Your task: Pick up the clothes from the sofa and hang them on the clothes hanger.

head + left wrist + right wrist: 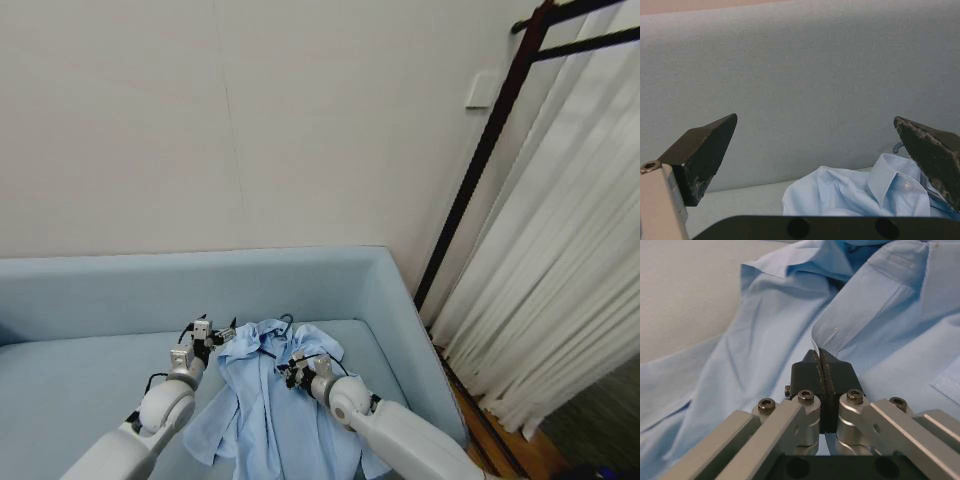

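Note:
A light blue shirt (270, 400) lies crumpled on the seat of the pale blue sofa (100, 295), near its right armrest. My right gripper (290, 368) rests on the shirt's middle; in the right wrist view it (821, 357) is shut on a folded edge of the shirt (880, 315). My left gripper (222, 333) hovers at the shirt's upper left corner. In the left wrist view it (815, 120) stands wide open above the collar (885, 182), facing the sofa back. A small hook (897, 146) pokes up behind the collar.
A dark clothes rack (480, 160) stands to the right of the sofa, against the white wall. White curtains (560, 270) hang beyond it. The sofa's right armrest (400, 320) is close to the shirt, and bare seat (70, 380) stretches to the left.

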